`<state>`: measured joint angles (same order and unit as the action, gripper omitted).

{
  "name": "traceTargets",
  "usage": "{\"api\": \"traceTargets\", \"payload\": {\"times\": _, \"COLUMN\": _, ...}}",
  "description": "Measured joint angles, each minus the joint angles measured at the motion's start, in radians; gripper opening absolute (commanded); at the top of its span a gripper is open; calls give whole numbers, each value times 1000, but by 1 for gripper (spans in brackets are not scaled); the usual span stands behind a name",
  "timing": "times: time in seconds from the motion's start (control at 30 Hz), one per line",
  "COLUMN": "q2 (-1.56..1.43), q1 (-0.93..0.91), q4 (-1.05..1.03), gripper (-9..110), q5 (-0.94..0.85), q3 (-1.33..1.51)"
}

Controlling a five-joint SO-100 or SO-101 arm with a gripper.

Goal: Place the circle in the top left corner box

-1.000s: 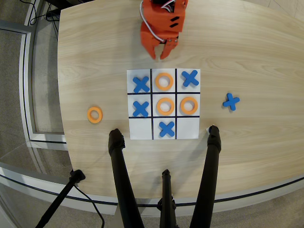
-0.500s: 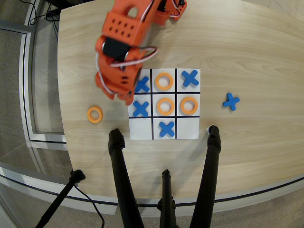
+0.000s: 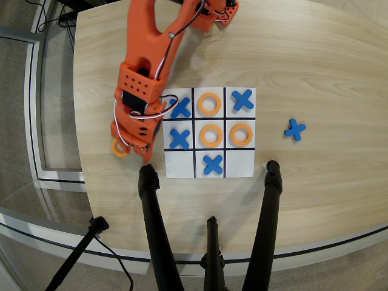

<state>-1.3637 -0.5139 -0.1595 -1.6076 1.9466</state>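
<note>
An orange ring lies on the wooden table left of the paper grid, partly hidden under my orange gripper. The gripper hangs just to the right of the ring, over its edge, and its jaw tips show, slightly apart. The grid's lower-right corner cell is blank white. The lower-left corner cell is blank too. Three other orange rings lie in the top-middle cell, the centre cell and the middle-right cell. Blue X pieces fill the other cells.
A spare blue X lies on the table right of the grid. Black tripod legs rise across the table's front edge just below the grid. The table's left edge is close to the gripper.
</note>
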Motion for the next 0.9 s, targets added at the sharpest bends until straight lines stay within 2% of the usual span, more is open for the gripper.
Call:
{"api": "traceTargets", "payload": {"times": 0.4, "q2": 236, "q1": -80, "q4": 43, "gripper": 18, "q5": -46, "q3": -207}}
{"api": "traceTargets", "payload": {"times": 0.8, "q2": 278, "q1": -97, "q4": 29, "gripper": 18, "q5": -64, "q3": -201}}
{"api": "traceTargets", "payload": {"times": 0.9, "q2": 278, "q1": -95, "q4": -35, "gripper": 18, "q5": -63, "q3": -213}}
